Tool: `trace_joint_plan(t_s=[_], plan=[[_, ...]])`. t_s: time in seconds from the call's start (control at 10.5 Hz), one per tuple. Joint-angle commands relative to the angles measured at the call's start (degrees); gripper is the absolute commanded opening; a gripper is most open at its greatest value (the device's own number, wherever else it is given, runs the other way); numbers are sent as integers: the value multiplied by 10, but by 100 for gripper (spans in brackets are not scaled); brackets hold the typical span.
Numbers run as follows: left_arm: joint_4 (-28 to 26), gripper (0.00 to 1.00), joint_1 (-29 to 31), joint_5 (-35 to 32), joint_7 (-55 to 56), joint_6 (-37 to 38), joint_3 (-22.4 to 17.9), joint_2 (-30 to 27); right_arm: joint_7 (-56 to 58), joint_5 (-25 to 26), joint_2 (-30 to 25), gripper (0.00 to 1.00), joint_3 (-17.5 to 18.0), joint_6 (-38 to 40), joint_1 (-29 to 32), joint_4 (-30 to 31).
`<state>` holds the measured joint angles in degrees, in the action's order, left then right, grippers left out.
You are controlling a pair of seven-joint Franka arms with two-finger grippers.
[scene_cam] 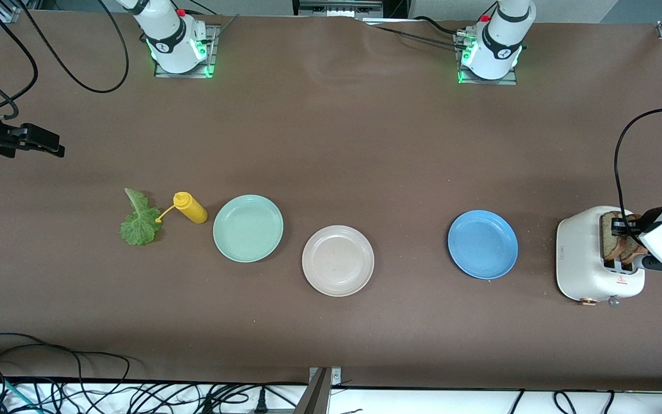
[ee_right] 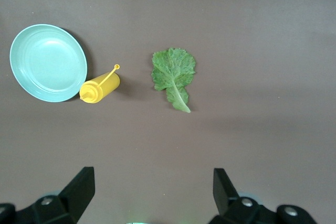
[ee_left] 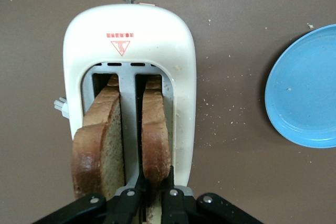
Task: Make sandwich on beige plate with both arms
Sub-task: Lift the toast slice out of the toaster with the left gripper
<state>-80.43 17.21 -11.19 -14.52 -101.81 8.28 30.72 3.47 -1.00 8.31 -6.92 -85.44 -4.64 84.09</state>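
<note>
Two slices of brown-crusted bread stand upright in the slots of a white toaster [scene_cam: 587, 261] at the left arm's end of the table. My left gripper [ee_left: 156, 176] [scene_cam: 622, 231] is over the toaster, shut on the top edge of one slice [ee_left: 156, 135]. The other slice [ee_left: 98, 148] stands free in the slot beside it. The beige plate [scene_cam: 338, 260] lies bare near the table's middle. A green lettuce leaf [scene_cam: 140, 221] [ee_right: 173, 74] lies flat toward the right arm's end. My right gripper [ee_right: 152, 186] [scene_cam: 41, 145] hangs open, high over the table by the lettuce, holding nothing.
A yellow squeeze bottle [scene_cam: 191, 207] [ee_right: 100, 87] lies on its side between the lettuce and a mint-green plate [scene_cam: 248, 228] [ee_right: 47, 61]. A blue plate [scene_cam: 482, 244] [ee_left: 304, 87] sits between the beige plate and the toaster. Crumbs dot the table by the toaster.
</note>
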Motion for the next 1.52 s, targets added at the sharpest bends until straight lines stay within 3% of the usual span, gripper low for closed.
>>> trace_joint_plan(t_s=[0.0,0.47,0.66,0.85,1.14,1.42], plan=[[9,0,4,-16,-4,6,0,-27,8,-8,-1,100,0,6,2,-7],[10,0,-4,-8,4,16,12,-85,8,-8,0,100,0,6,2,-7],[10,0,-12,5,65,28,51,-95,8,-8,0,100,0,6,2,-7],[9,0,-12,109,194,28,82,-95,8,-8,-1,100,0,6,2,-7],[10,0,-98,192,376,2,87,-65,8,-8,0,100,0,6,2,-7],[9,0,-195,260,509,-126,87,-19,8,-8,-1,100,0,5,2,-7]])
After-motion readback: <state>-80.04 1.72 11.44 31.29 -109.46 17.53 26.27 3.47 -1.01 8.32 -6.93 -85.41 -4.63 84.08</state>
